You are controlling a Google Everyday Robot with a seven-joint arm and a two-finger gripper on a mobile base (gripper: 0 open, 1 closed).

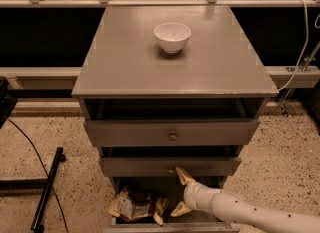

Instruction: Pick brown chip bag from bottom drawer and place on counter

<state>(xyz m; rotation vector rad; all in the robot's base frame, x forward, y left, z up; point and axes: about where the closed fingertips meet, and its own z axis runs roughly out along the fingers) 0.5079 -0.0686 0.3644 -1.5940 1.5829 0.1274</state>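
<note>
Nearest, at the lower edge of the view, the bottom drawer stands pulled out. The brown chip bag lies crumpled in its left half as seen. My gripper hangs over the drawer's right half, just beside the bag but apart from it, fingers spread wide and holding nothing. Step in hand, as I judge it: the reach for the bag, with the grasp not yet made. The next move calls for shifting toward the bag and lower until my fingers straddle the foil, then closing. Above, two knobbed drawers sit partly out. Farthest, the counter carries a white bowl, with room beside it for the bag.
</note>
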